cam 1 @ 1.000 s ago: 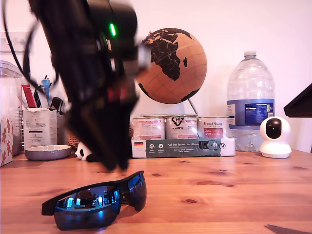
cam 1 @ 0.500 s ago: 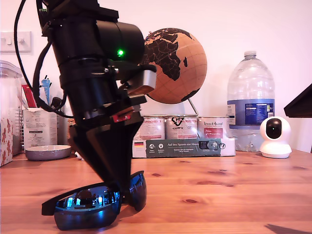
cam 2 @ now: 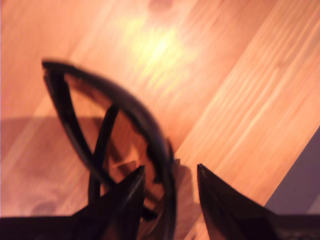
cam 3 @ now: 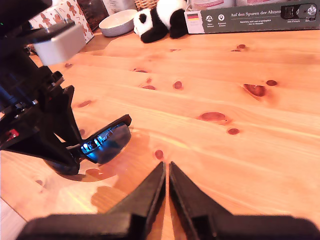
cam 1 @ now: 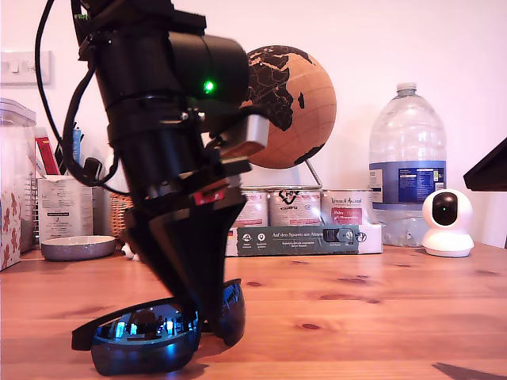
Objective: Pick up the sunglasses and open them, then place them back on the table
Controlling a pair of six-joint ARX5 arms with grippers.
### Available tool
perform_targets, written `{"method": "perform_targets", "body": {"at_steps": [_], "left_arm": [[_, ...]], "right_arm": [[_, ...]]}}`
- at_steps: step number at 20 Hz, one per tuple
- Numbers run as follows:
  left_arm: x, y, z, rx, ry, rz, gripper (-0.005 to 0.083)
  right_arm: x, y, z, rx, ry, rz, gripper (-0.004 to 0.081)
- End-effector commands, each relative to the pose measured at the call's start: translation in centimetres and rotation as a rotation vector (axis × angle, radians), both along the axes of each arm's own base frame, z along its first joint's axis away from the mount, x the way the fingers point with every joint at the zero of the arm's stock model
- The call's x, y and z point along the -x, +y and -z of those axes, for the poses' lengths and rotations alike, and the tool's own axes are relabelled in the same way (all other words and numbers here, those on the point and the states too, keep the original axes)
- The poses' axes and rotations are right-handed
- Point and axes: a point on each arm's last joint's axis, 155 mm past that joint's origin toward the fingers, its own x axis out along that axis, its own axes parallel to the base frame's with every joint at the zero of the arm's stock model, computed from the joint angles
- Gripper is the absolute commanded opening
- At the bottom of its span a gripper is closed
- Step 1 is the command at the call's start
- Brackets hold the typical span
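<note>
1. The black wraparound sunglasses with blue-mirrored lenses (cam 1: 150, 336) lie on the orange-brown pine table (cam 1: 356, 317), toward the exterior view's left.
2. My first tool (cam 2: 167, 192) is down at them, jaws parted astride the frame's bridge.
3. My second tool (cam 3: 166, 187) hovers clear, jaws nearly closed, empty.
4. A cork globe (cam 1: 289, 107) stands at the back.
</note>
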Motion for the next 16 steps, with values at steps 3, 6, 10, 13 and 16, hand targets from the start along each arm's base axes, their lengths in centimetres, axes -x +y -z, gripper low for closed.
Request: {"method": "perform_targets", "body": {"at_steps": [3,6,10,13,16], "left_arm": [[0.0,-0.1,0.7,-0.01,0.008,0.012,0.024],[-0.3,-0.4,0.6,0.004,-0.005,0.013,0.0157],[-0.1,-0.5,0.6,0.001,-0.017,0.077,0.0124],[0.6,0.1,0.8,-0.021,-0.021,0.191,0.0122],[1.9,0.7,1.0,-0.053,-0.022,0.361,0.0122]], "right_arm": [[0.0,0.2,-0.4,0.0,-0.01,-0.009,-0.0012],[0.0,0.2,-0.3,0.0,-0.01,-0.009,-0.0012],[0.0,0.2,-0.3,0.002,-0.007,-0.009,-0.0012],[0.0,0.2,-0.3,-0.018,0.009,0.001,-0.0012],[0.0,0.2,-0.2,-0.034,0.023,0.009,-0.0012]]}}
